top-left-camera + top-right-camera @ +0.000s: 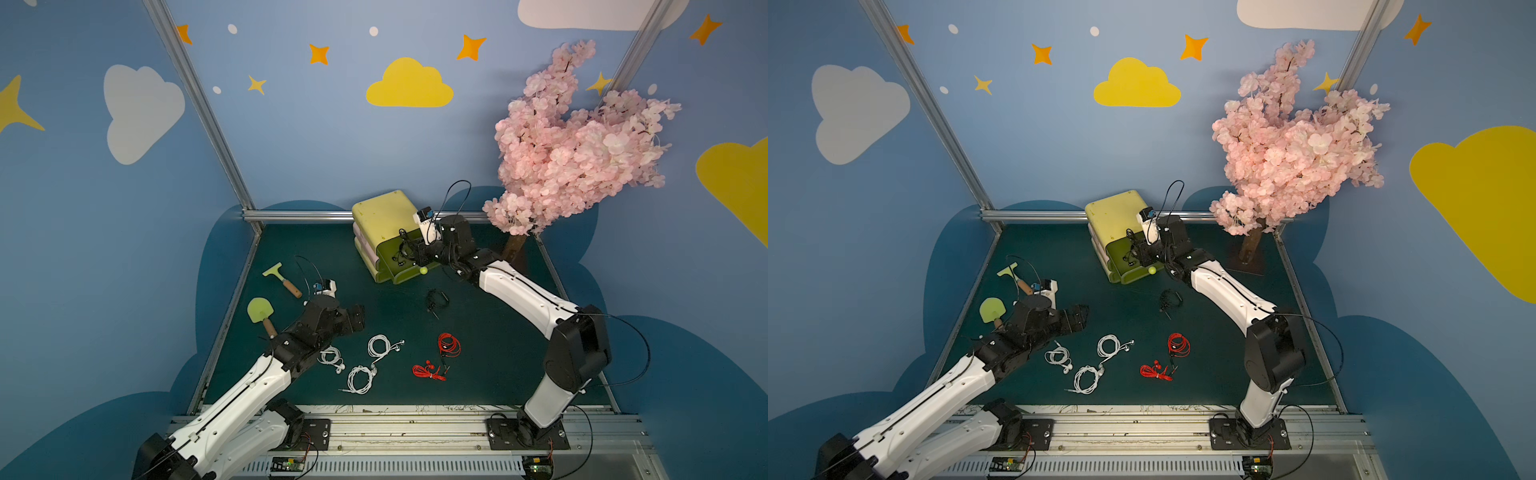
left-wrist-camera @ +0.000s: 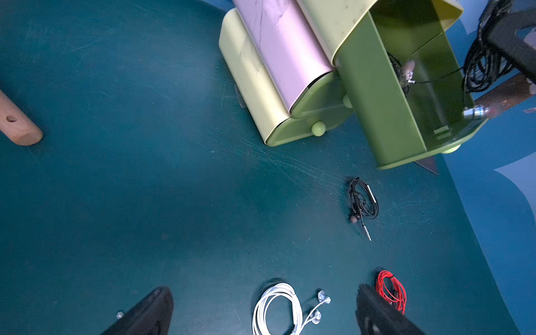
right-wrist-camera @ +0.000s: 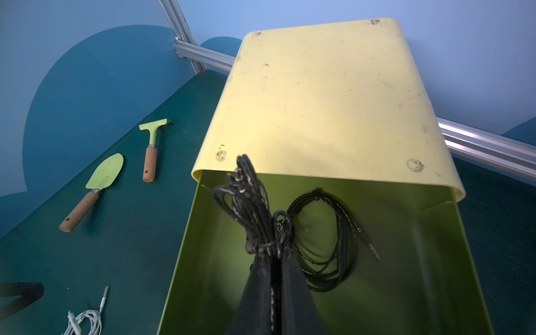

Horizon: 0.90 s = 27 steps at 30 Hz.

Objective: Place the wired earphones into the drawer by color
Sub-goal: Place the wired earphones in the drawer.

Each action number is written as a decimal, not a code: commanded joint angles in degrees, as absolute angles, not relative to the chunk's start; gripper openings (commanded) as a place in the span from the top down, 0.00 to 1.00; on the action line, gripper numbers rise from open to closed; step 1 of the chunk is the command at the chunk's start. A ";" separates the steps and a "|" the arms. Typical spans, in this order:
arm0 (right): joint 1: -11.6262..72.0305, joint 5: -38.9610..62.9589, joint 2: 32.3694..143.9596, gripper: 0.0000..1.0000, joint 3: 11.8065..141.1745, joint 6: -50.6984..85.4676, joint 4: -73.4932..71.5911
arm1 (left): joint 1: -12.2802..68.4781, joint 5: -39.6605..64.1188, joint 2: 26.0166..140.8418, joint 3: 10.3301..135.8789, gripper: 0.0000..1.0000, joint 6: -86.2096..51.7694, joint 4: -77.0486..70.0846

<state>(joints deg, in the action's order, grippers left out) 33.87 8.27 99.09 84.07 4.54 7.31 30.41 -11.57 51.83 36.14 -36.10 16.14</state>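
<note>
- Drawers first: the drawer unit (image 1: 384, 208) sits at 12 o'clock on the mat (image 1: 399, 324), close to the far frame rail (image 1: 299, 215). Its top drawer (image 3: 188, 246) is pulled out toward me, and the two below it are pushed in.
- Right gripper (image 3: 274, 255): I see it over the open drawer, fingers pressed together on one black earphone bundle (image 3: 249, 203). The loops stick out past the fingertips.
- A second black bundle (image 3: 333, 246) lies on the drawer floor, just beside the gripper and apart from the side walls.
- A third black bundle (image 1: 437, 300) lies on the mat at 5 o'clock from the drawer's front, near it but not touching.
- Left gripper (image 1: 358, 318): it hovers at 9 o'clock of the mat's middle, fingers (image 2: 153, 310) spread wide and holding nothing.
- Three white bundles (image 1: 380, 345) lie at 7 o'clock, near one another but apart, one just beside the left arm.
- Two red bundles (image 1: 449, 345) lie at 5 o'clock, apart from each other.
- Edges: the trowel (image 1: 259, 311) and scraper (image 1: 282, 278) lie by the 9 to 10 o'clock edge. The blossom tree (image 1: 573, 137) fills the 2 o'clock corner behind the right arm.
- Room: I have bare mat between the left gripper and the drawer unit.
</note>
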 commanded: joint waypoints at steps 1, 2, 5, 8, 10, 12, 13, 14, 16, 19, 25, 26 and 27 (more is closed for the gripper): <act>33.62 9.14 99.54 0.89 85.65 5.17 6.17 | 30.15 -11.24 51.15 35.68 0.00 -36.20 15.38; 33.57 9.07 99.42 0.83 85.61 5.10 6.39 | 30.16 -11.25 51.18 35.81 0.00 -36.16 15.30; 33.57 8.58 98.68 0.71 85.19 5.11 6.61 | 30.15 -11.25 51.14 36.19 0.00 -35.94 15.38; 33.57 8.09 97.45 0.59 85.07 4.78 7.18 | 30.06 -11.21 51.24 36.63 0.00 -35.68 15.46; 33.58 7.82 96.42 0.55 84.83 4.41 7.65 | 30.06 -11.25 51.42 36.82 0.00 -35.67 15.40; 33.57 7.59 95.14 0.52 84.50 3.92 8.36 | 30.06 -11.25 51.37 37.08 0.00 -35.48 15.63; 33.57 7.43 94.51 0.50 84.17 3.79 8.57 | 30.10 -11.24 51.45 37.24 0.00 -35.43 15.72; 33.57 7.25 93.75 0.49 83.73 3.66 8.72 | 30.07 -11.25 51.29 37.35 0.00 -35.40 15.73; 33.57 6.88 91.89 0.45 82.58 3.56 9.10 | 30.06 -11.25 51.22 37.53 0.00 -35.32 15.96; 33.57 6.63 88.43 0.38 79.95 3.44 9.73 | 30.02 -10.75 51.04 37.96 0.00 -34.68 15.80; 33.57 4.43 79.04 0.02 71.97 3.82 11.73 | 29.77 -9.09 52.44 40.42 0.00 -32.46 15.08; 33.55 4.03 77.17 0.02 70.13 3.93 11.81 | 29.73 -8.84 52.85 40.91 0.00 -32.10 14.86; 33.57 3.41 75.32 0.02 68.36 4.21 12.49 | 29.71 -8.46 53.36 41.33 0.00 -31.80 14.42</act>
<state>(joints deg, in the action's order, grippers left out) 33.85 5.34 79.40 72.01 3.99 9.96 30.00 -9.93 52.42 39.16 -33.87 15.90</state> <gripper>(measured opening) 0.981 0.999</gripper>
